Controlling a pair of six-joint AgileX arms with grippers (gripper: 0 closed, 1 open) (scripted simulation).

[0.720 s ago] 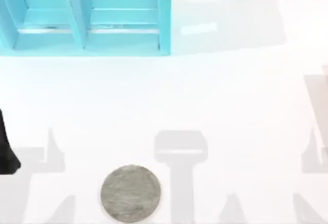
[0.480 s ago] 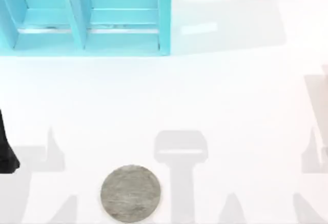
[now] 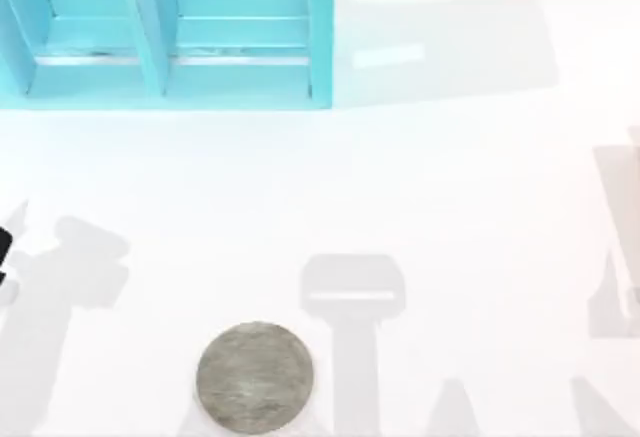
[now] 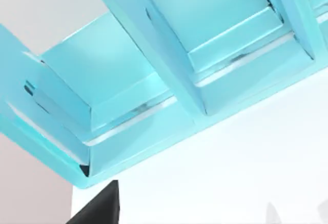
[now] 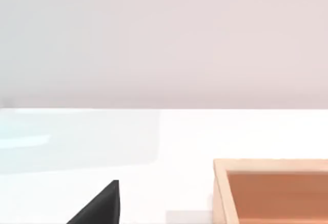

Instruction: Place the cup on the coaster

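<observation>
— Found the flat round grey stone-mottled coaster?

— Yes. Lies bare on the white tabletop, near the lower edge of the top view, a little left of centre. Well apart from the turquoise open-fronted shelf unit at the far left.

— And the cup?

— Cannot tell where. Nothing on the coaster, so placing not yet done.

— Pincers?

— Left pincer at the tabletop's left edge, with its wrist view looking towards the shelf unit. Right pincer out to the right, near an orange-brown wooden box. Released or clenched: cannot tell for either.

— Handling, then?

— Judging by the task alone: probably light, stiff, smooth-walled, breakable if knocked. Best taken across the side wall, about mid-height, squarely, with modest squeeze to avoid slipping or tipping. Keep upright, lower onto the disc's middle, then let go. Plenty of margin likely, given a coaster made wider than a cup.
</observation>
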